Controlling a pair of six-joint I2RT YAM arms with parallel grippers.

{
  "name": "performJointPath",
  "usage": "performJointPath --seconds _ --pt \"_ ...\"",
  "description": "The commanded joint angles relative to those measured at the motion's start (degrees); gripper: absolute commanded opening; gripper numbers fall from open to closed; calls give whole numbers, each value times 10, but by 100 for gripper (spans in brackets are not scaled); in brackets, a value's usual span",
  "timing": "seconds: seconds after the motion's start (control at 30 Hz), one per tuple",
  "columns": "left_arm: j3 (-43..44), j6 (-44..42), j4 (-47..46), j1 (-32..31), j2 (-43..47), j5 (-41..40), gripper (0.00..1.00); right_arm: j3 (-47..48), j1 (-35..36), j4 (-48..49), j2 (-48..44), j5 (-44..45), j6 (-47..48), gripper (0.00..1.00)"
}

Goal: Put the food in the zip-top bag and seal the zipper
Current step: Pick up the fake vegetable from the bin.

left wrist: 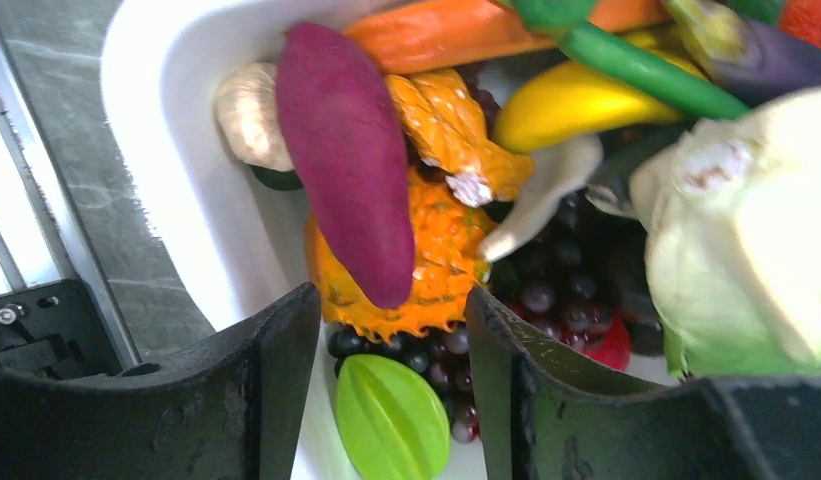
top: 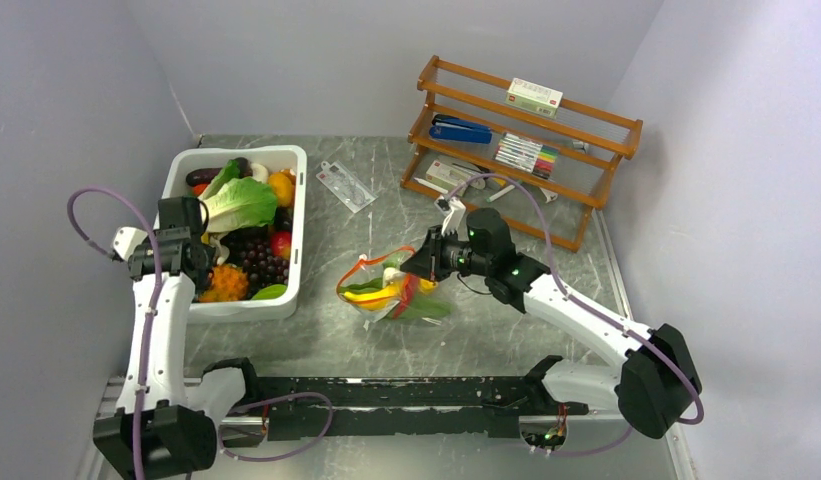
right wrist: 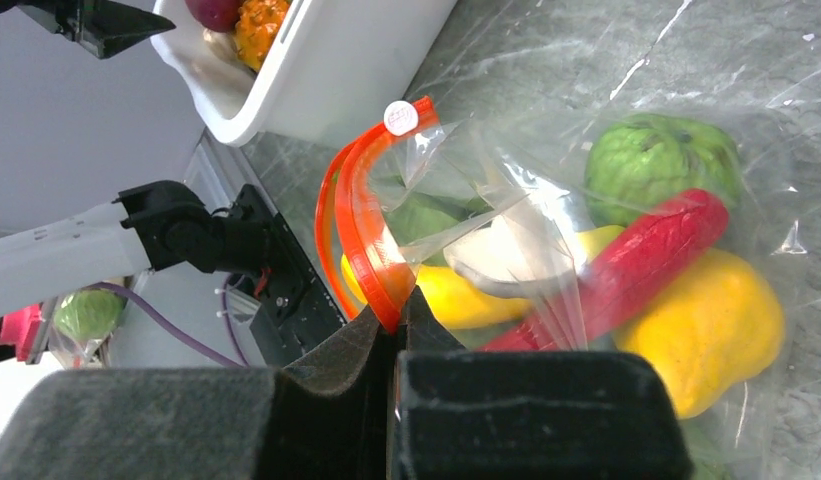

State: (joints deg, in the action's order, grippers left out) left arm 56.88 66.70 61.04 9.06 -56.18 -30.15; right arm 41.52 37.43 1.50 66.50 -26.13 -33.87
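Zipper (right wrist: 358, 225) pinched tight by right gripper (right wrist: 396, 322), bag (right wrist: 466, 150) of food (right wrist: 701, 330) just ahead | left gripper (left wrist: 391, 330) half apart above purple vegetable in bin (left wrist: 166, 130), grip unclear | risk: thin pinch slips, mouth sags shut before next piece.

Clear glossy plastic zip-top bag (right wrist: 466, 165); smooth white plastic bin (right wrist: 356, 60).
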Motion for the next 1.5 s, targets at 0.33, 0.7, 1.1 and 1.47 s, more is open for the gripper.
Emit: performJointPath --seconds 0.33,0.7,1.1,1.47 --pt "-32 29 -3 63 -43 -22 58 46 -4 -36 -8 7 25 0" --pt "-47 -22 -72 69 -44 -54 68 90 -4 -55 3 11 30 0" --pt "-66 -16 -111 77 -66 -58 64 77 -4 -32 -17 -4 4 0" --pt "-81 -11 -122 78 -68 -30 39 86 -4 -30 -16 -12 6 0"
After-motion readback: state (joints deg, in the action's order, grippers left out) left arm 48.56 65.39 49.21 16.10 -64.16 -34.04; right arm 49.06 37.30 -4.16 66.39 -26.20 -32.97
